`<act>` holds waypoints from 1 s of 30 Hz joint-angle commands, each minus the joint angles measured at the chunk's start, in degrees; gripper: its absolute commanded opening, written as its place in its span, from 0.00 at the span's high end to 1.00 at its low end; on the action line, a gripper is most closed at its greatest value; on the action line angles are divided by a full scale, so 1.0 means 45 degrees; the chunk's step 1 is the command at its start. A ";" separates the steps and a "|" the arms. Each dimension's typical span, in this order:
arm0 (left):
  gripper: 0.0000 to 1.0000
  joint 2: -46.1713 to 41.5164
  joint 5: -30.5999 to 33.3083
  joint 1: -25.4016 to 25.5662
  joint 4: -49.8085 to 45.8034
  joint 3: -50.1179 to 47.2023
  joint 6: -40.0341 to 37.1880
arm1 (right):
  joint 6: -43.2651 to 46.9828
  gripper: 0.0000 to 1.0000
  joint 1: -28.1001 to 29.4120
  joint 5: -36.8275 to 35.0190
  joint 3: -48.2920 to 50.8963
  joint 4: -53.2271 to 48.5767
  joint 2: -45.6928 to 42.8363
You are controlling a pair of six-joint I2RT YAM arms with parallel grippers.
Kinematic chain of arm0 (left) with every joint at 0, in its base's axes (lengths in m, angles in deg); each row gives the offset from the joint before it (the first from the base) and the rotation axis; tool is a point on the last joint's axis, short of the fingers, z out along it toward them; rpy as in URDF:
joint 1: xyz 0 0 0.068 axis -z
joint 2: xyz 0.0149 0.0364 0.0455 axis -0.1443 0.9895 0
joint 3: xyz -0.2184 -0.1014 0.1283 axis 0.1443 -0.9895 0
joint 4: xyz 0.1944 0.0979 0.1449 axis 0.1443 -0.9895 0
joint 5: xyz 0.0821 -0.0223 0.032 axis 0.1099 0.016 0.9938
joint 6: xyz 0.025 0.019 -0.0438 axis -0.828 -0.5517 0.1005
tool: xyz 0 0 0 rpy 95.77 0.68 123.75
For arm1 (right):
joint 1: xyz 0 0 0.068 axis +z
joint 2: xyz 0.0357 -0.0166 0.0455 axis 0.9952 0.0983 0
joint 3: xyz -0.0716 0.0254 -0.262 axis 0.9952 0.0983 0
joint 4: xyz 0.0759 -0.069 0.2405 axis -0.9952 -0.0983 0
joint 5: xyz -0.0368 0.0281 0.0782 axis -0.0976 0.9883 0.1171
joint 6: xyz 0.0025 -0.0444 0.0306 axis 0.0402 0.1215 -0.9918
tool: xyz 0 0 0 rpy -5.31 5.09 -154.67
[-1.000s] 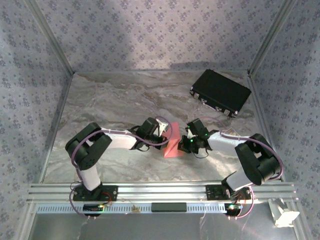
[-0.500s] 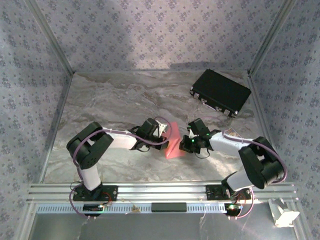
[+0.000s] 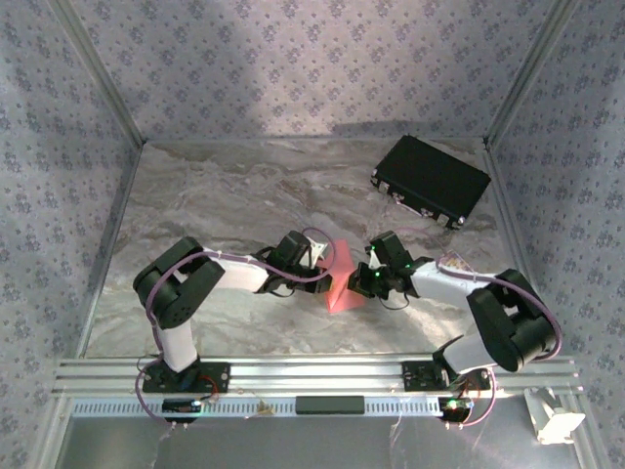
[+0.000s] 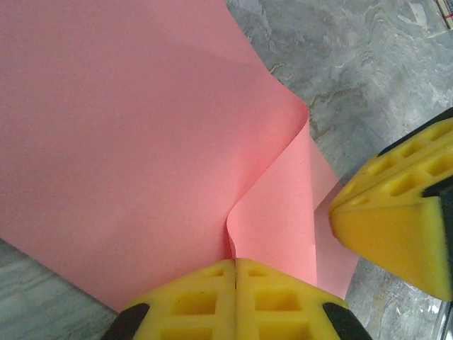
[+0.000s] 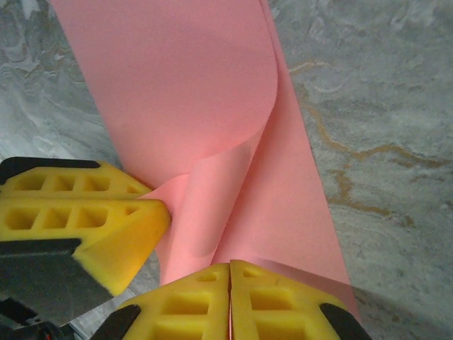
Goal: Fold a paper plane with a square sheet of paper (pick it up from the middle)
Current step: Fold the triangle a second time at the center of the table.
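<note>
Your left fingers (image 4: 195, 301) are pressed shut on the thin salmon-pink square sheet of paper (image 3: 342, 281). It sits curled and partly folded at the centre of the top frame, over the grey marbled counter (image 3: 215, 195). Your right fingers (image 5: 272, 304) are closed too, pinching its opposite edge. A black rectangular case (image 3: 431, 181) lies in the upper right.
</note>
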 commanded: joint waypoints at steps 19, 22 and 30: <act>0.96 -0.0606 0.0827 0.0102 -0.0992 0.0390 -0.0790 | 0.0249 0.94 -0.0083 -0.0606 0.0170 -0.0642 0.0584; 0.96 -0.0501 0.0808 0.0103 -0.1067 0.0496 -0.0810 | 0.0283 0.94 -0.0089 -0.0574 0.0153 -0.0667 0.0611; 0.97 -0.0428 0.0944 0.0084 -0.0974 0.0452 -0.0697 | 0.0346 0.94 -0.0101 -0.0551 0.0137 -0.0750 0.0635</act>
